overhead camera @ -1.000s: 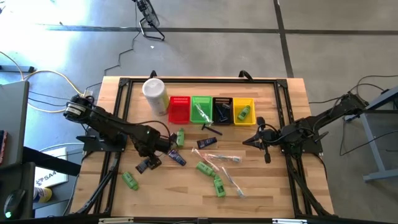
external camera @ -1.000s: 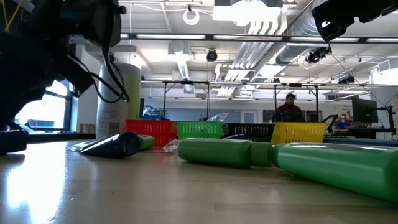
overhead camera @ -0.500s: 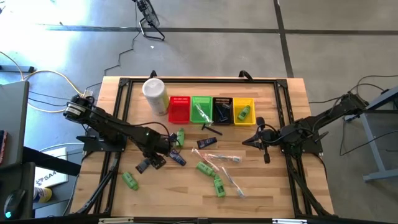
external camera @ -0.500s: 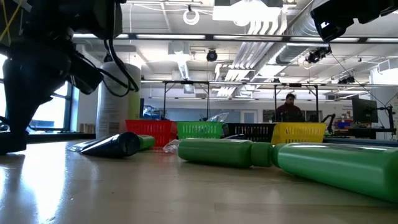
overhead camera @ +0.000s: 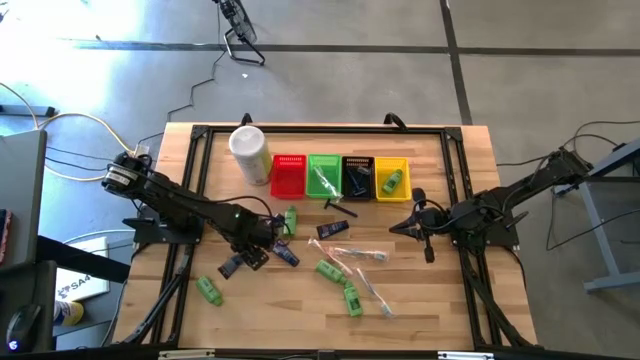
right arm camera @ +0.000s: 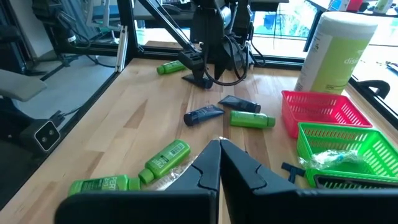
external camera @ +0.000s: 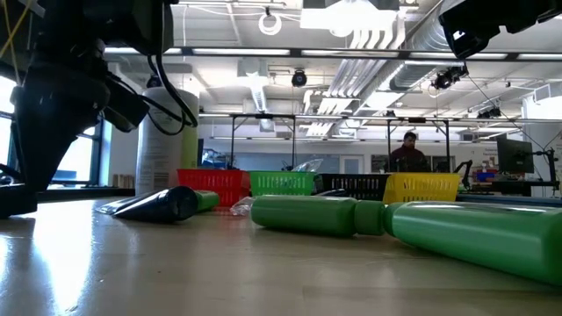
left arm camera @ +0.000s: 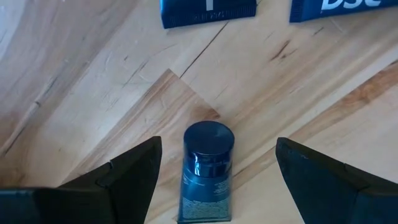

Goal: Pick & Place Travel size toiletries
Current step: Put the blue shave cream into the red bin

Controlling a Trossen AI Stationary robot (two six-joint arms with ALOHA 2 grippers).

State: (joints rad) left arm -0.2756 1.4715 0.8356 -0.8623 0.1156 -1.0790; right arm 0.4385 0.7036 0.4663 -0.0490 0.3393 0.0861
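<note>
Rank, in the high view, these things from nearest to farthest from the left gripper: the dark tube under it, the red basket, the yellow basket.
From the left gripper, jaws open:
1. Dark tube, directly below it, toward the table's front left.
2. Red basket, at the back, left end of the basket row.
3. Yellow basket, at the back, right end of the row.

On the table (overhead camera: 450,300) I count four small baskets in a row: red (overhead camera: 288,175), green (overhead camera: 323,176), black (overhead camera: 357,177) and yellow (overhead camera: 391,178). One tall white canister (overhead camera: 249,152) stands beside them. Five green mini bottles (overhead camera: 329,270) show, and at least four dark tubes (overhead camera: 283,255).
</note>
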